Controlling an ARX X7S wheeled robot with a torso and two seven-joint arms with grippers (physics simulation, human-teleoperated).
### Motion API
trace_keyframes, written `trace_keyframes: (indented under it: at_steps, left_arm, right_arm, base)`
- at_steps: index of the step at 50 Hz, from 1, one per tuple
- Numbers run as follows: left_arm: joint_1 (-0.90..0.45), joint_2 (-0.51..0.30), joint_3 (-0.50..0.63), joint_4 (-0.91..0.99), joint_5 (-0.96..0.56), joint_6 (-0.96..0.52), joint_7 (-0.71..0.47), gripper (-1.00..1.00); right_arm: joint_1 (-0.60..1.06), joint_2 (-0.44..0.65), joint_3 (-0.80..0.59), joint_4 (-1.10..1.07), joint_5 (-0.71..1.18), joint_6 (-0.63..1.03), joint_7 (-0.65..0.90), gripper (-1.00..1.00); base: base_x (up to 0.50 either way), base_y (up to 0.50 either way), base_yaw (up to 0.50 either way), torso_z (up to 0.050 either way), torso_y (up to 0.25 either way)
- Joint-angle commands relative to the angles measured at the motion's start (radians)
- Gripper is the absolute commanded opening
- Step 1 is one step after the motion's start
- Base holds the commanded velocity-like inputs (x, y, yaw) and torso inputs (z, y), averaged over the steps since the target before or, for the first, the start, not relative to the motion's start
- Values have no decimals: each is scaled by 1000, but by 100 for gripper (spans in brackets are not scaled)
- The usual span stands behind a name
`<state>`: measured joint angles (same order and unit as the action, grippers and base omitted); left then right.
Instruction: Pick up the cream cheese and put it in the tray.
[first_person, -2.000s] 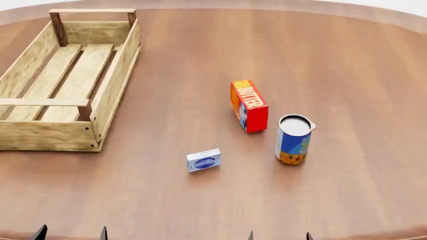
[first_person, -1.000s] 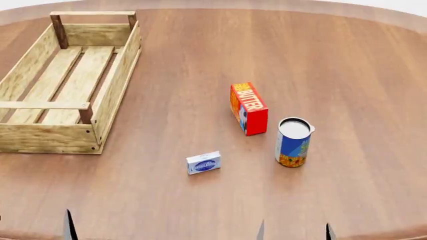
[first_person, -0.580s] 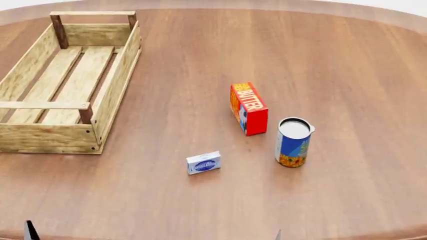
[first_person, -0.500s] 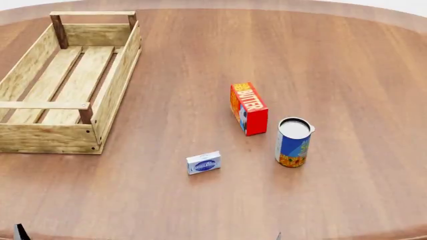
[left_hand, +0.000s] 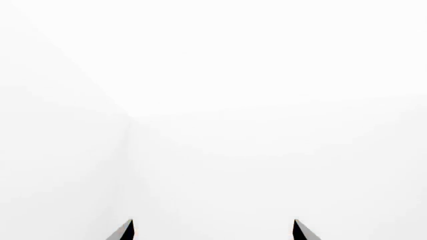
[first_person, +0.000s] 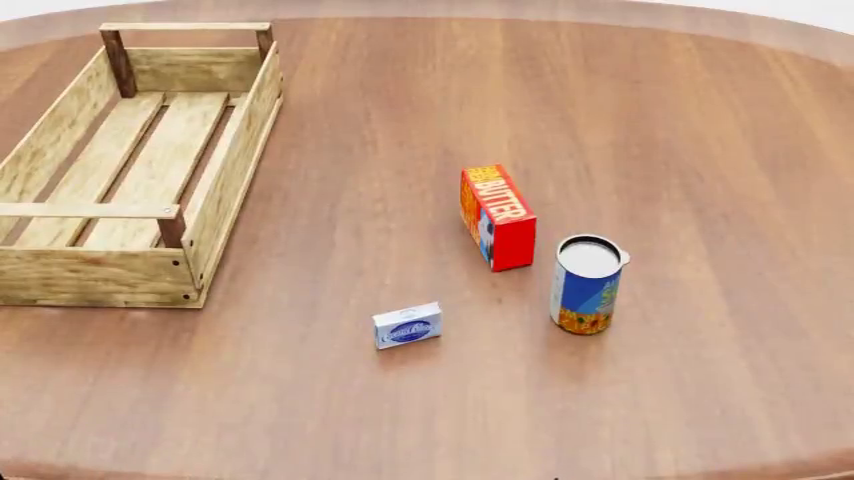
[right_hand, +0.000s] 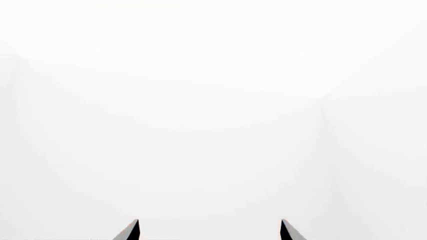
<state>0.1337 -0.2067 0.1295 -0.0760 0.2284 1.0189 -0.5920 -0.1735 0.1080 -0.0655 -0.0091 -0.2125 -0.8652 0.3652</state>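
Observation:
The cream cheese (first_person: 407, 326), a small white and light blue box with a dark blue oval logo, lies flat on the round wooden table (first_person: 400, 420) near its front. The tray (first_person: 220, 195), a long crate of pale slats with dark corner posts, stands at the far left with nothing in it. Neither gripper shows in the head view. In the left wrist view the left gripper (left_hand: 213, 231) shows two dark fingertips set wide apart against blank white. The right gripper (right_hand: 209, 231) looks the same in its wrist view, open with nothing between its tips.
A red-orange box marked BUTTER (first_person: 498, 216) stands on edge right of centre. Beside it, nearer the front, stands a blue-and-orange can (first_person: 586, 283). Both are to the right of the cream cheese.
The dark fingertips seen at the bottom edge of the head view have dropped out of it. The objects on the table have not moved.

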Motion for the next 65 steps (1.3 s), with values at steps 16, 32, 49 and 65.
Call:
trace_keyframes:
  at_steps: [16,32,49,65]
  left_arm:
    - [-7,-52,51,5,37,-7,-110,100]
    - [-11,-71,72,7,41,-15,-144,100]
    - [-14,-89,86,14,31,-23,-174,100]
    - [-13,-102,97,24,30,-32,-195,100]
  right_arm:
    - [2,15,-25,-16,-23,48,37,100]
    - [4,26,-43,-20,-25,67,52,100]
    - [6,41,-60,-29,-10,89,63,100]
    - [6,49,-74,-37,-13,111,75,100]
  base:
    - [0,91,0,0,0]
    - [0,131,0,0,0]
    - [0,152,0,0,0]
    - [0,198,0,0,0]
